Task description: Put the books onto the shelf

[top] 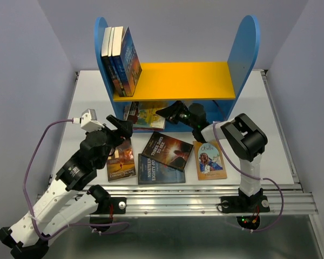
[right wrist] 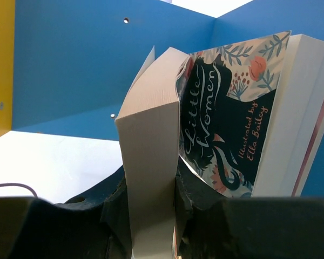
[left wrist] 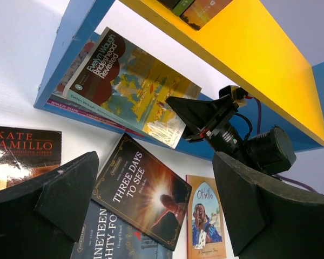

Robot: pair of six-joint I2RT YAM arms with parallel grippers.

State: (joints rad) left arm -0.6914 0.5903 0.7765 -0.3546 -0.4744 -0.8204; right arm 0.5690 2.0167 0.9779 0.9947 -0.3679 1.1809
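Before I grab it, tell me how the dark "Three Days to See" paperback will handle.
The thin dark paperback likely bends if pinched by one corner. Lying flat, it should not roll or tip. Resting partly on the dark blue paperback, it would probably slide across it when pushed.

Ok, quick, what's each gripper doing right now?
Left gripper: open, holding nothing.
Right gripper: closed on the Brideshead Revisited book, at the shelf lower compartment.
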